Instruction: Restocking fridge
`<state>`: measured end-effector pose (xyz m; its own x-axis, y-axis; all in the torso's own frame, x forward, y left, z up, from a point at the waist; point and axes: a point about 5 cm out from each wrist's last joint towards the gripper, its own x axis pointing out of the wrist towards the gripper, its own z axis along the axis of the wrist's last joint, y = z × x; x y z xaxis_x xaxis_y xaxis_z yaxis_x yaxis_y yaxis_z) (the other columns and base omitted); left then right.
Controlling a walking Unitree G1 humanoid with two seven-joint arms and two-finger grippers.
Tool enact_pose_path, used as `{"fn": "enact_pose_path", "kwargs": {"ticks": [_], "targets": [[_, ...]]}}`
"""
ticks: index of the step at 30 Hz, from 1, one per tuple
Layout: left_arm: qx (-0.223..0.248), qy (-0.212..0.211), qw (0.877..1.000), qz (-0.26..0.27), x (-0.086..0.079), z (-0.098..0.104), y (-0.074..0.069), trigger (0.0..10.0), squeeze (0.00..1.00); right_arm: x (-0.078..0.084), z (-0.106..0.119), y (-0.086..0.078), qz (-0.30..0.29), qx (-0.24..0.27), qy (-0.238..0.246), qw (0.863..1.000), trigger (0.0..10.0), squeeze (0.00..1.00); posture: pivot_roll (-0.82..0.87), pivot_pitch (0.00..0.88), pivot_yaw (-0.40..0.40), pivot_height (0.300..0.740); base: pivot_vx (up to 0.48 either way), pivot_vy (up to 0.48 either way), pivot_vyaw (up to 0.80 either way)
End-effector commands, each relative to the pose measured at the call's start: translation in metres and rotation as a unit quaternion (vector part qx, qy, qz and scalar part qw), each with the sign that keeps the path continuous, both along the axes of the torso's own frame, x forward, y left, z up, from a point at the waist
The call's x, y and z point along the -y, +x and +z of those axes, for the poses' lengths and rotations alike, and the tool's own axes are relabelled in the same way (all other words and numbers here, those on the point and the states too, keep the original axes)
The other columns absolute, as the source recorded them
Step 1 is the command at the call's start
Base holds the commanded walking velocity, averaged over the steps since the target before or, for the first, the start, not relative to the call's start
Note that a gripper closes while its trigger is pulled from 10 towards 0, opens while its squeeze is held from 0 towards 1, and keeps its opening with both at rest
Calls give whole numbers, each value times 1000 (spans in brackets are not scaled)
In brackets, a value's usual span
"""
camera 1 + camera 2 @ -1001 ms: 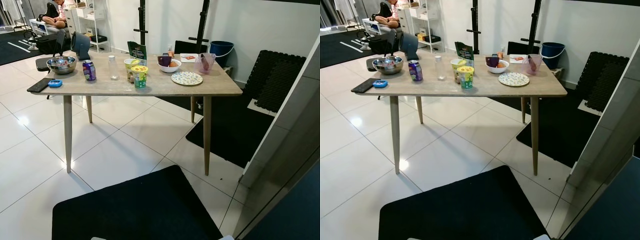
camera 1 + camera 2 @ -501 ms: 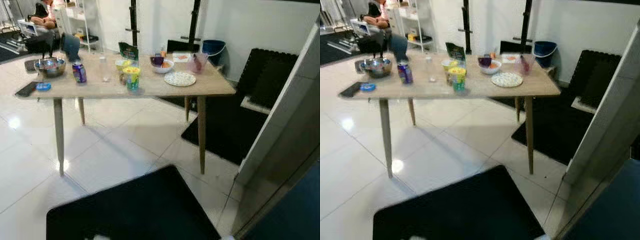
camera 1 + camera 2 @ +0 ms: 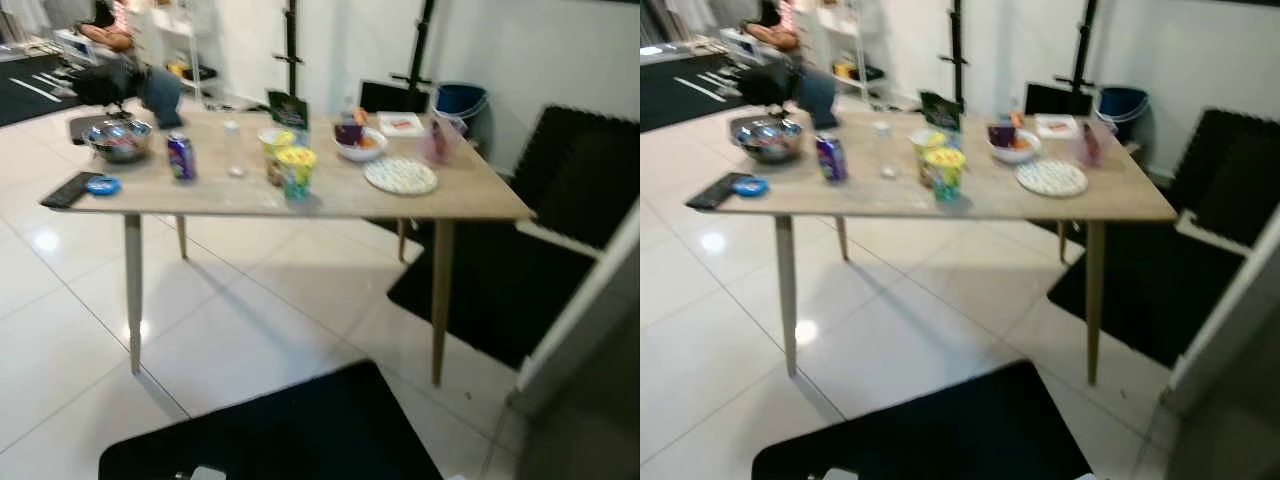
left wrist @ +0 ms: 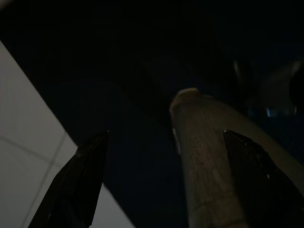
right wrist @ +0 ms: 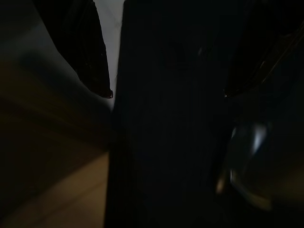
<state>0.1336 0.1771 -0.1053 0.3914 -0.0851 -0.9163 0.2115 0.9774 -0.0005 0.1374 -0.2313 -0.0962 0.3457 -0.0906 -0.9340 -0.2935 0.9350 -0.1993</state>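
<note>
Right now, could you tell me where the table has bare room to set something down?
The table's near edge is free between the small blue object and the yellow cup, and the near right corner past the patterned plate. The middle and back are crowded.

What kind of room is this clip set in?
Probably a home living space doubling as a workout area: a wooden table with food and drink on it, white floor tiles, black foam mats and a black rack against the wall.

Home room: white tile floor, wooden table holding food, gym mats.
</note>
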Motion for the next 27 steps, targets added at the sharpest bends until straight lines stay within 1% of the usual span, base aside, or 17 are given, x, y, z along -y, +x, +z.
{"fn": "enact_pose_path", "kwargs": {"ticks": [1,8,27], "targets": [[-33,4,999,-1,-2,-5,-17,10000,0,-5,-3,-7,-5,-10,7,1000,10000,0,-17,0,-13,740,379,0,0],[-36,4,999,-1,-1,-6,-19,10000,0,-5,-4,-7,-5,-10,8,1000,10000,0,-16,0,-12,740,382,0,0],[-32,3,999,0,0,-5,-16,10000,0,-5,-3,-7,-5,-11,9,1000,10000,0,-11,0,-12,740,385,0,0]]}}
